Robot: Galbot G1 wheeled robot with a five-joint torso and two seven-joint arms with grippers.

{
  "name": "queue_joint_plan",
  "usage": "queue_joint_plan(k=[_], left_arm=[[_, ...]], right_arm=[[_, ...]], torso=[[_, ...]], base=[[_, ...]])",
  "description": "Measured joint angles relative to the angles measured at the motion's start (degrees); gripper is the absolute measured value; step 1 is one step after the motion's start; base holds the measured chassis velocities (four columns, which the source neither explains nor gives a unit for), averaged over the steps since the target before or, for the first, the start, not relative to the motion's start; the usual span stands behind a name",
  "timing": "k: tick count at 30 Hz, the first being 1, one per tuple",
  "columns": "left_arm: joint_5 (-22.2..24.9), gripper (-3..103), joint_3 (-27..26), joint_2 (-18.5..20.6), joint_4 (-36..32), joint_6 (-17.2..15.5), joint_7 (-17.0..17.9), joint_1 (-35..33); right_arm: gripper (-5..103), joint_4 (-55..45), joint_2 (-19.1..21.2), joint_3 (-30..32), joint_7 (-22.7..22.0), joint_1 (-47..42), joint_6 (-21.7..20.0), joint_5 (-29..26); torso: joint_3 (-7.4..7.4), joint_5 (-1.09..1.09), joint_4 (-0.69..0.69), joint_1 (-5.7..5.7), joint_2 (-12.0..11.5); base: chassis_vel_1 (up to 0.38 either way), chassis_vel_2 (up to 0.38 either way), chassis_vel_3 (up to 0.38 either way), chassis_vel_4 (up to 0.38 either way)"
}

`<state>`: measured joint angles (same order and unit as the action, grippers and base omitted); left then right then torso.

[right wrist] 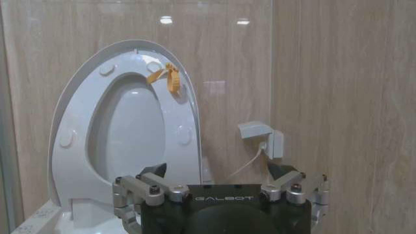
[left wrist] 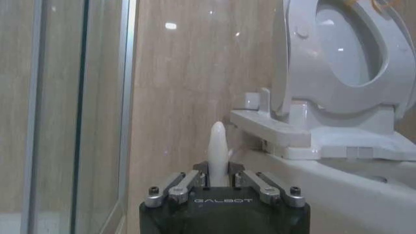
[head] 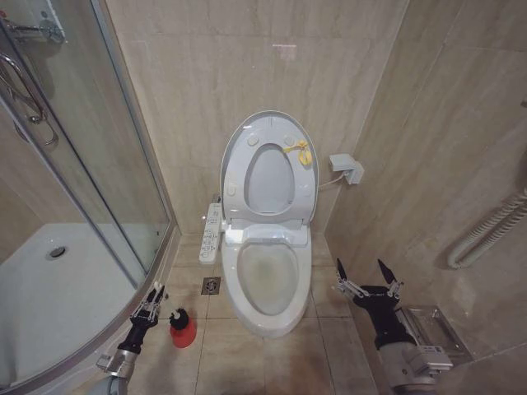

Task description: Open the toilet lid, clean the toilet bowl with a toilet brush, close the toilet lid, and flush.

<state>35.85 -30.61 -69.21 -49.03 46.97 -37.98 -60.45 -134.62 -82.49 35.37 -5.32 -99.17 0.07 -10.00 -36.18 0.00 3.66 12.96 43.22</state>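
Note:
The toilet lid (head: 268, 121) stands raised against the back wall, and the seat ring with its yellow tag (head: 298, 151) is up in front of it. Below them the toilet bowl (head: 265, 280) lies uncovered, its basin brownish. Left of the bowl, the toilet brush (head: 177, 315) has its dark head just over a red cup holder (head: 186, 334) on the floor. My left gripper (head: 153, 298) is shut on the white handle (left wrist: 217, 146). To the right of the bowl my right gripper (head: 368, 276) hangs open, holding nothing, and faces the raised lid (right wrist: 117, 51).
A curved glass shower enclosure (head: 90, 181) and its white tray (head: 41, 296) fill the left side. A bidet control panel (head: 211, 234) and a floor drain (head: 211, 285) lie left of the bowl. A wall outlet (head: 347, 168), a hose (head: 486, 234) and a metal holder (head: 435, 329) are on the right.

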Motion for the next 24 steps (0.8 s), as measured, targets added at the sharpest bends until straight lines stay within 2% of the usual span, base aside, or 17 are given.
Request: queue_joint_plan(k=[7, 15, 21, 24], left_arm=[[1.2, 20, 0.3, 0.7, 4.7, 0.0, -1.3, 2.1], [1.5, 20, 0.7, 0.7, 6.5, 0.0, -2.3, 3.3], [1.3, 20, 4.0, 1.0, 13.5, 0.0, -4.3, 6.8], [1.3, 20, 4.4, 0.8, 14.6, 0.0, -4.3, 7.5]], right_arm=[[100, 0.0, 0.0, 0.0, 0.0, 0.0, 0.0, 0.0], [100, 0.0, 0.0, 0.0, 0.0, 0.0, 0.0, 0.0], [100, 0.0, 0.0, 0.0, 0.0, 0.0, 0.0, 0.0], [100, 0.0, 0.0, 0.0, 0.0, 0.0, 0.0, 0.0]], torso=[[0.0, 0.0, 0.01, -0.01, 0.0], [0.0, 0.01, 0.01, -0.01, 0.0], [0.0, 0.0, 0.01, 0.0, 0.0], [0.0, 0.0, 0.01, 0.0, 0.0]], base=[[0.0, 0.0, 0.0, 0.0], [0.0, 0.0, 0.0, 0.0], [0.0, 0.0, 0.0, 0.0], [0.0, 0.0, 0.0, 0.0]])
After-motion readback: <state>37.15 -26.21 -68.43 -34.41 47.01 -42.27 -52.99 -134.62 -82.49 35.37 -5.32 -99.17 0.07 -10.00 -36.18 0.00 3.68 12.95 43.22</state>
